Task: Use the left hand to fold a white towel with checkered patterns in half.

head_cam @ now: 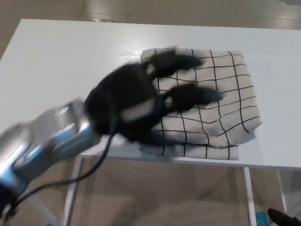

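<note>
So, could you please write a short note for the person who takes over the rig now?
Left hand: open, fingers apart, blurred by motion, holding nothing, over the left part of the towel.
Right hand: only partly in view.
The checkered towel lies folded in layers at the front right of the white table, near its front edge.
Done: the fold in half appears made.
Left: check that the edges line up, and move the left hand clear.

Left hand (pixel 134 103): black, bulky palm, thick rounded fingers (pixel 181 60), outline smeared by motion blur. Pale patch on palm, detail unreadable. Left forearm (pixel 44 141): glossy silver-grey shell with bluish sheen. Thin black cable (pixel 94 165) loops beneath the wrist. Dark part of the right hand at lower right corner.
</note>
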You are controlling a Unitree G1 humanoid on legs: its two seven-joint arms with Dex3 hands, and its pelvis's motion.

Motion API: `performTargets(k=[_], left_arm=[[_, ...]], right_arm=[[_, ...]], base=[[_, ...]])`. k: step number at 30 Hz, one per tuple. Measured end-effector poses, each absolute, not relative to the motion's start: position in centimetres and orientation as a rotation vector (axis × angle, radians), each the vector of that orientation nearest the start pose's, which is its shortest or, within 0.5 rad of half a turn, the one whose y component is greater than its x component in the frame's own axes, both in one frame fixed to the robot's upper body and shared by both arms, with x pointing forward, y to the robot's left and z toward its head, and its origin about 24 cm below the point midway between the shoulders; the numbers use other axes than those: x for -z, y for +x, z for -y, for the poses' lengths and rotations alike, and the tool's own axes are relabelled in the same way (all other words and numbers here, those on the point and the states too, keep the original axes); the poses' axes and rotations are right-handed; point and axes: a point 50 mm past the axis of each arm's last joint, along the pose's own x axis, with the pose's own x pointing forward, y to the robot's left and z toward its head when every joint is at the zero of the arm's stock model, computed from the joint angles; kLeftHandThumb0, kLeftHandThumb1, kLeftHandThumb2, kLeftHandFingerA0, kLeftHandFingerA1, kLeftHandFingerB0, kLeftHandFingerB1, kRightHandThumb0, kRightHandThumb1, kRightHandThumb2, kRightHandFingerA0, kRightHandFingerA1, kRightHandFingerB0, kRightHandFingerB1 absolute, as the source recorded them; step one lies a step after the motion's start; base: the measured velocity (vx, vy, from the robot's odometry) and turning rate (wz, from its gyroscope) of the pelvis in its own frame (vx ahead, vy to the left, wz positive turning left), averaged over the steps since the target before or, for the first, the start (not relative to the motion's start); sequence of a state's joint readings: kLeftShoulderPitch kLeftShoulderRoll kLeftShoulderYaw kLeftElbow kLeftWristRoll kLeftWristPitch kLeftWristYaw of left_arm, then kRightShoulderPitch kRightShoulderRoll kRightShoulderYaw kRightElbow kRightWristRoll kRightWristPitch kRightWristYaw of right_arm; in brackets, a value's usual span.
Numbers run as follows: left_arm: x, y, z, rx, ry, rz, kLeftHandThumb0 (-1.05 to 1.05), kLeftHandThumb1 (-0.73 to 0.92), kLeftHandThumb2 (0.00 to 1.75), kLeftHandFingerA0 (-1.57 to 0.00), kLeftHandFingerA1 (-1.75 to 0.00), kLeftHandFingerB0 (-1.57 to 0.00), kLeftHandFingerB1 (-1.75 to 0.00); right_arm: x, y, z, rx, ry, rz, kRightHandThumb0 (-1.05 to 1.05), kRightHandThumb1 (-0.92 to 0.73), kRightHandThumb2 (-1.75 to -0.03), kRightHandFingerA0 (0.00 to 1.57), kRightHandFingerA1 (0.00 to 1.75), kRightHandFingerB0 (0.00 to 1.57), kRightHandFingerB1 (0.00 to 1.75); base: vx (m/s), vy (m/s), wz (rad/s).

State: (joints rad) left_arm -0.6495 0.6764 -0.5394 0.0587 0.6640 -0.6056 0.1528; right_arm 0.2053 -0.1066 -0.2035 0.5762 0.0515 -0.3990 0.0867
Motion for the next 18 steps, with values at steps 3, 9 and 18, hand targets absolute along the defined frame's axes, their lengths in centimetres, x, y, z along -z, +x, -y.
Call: performTargets(k=[3,9,18], left_arm=[[-13.8,26.2,-12.0,0.701,1.219,0.986,-0.63,0.5,0.56,-0.62,-0.51,-0.49,-0.37],[-8.2,21.6,-15.4,0.791,1.083,0.733,-0.67,0.52,0.57,-0.6,-0.49,-0.47,-0.36],[-3.2,15.9,-18.9,0.762,0.886,0.416,-0.76,0.57,0.58,-0.26,-0.34,-0.23,-0.29]], right_arm=[[8.1,14.9,23.2,0.206,-0.047,-0.377,-0.42,-0.63,-0.59,0.45,0.38,0.48,0.37],[8.6,13.9,23.2,0.212,-0.048,-0.412,-0.42,-0.63,-0.59,0.45,0.38,0.48,0.37],[9.4,12.3,23.3,0.223,-0.047,-0.468,-0.42,-0.64,-0.59,0.44,0.37,0.47,0.36]], base=[[0.0,0.0,0.0],[0.0,0.0,0.0],[0.0,0.0,0.0]])
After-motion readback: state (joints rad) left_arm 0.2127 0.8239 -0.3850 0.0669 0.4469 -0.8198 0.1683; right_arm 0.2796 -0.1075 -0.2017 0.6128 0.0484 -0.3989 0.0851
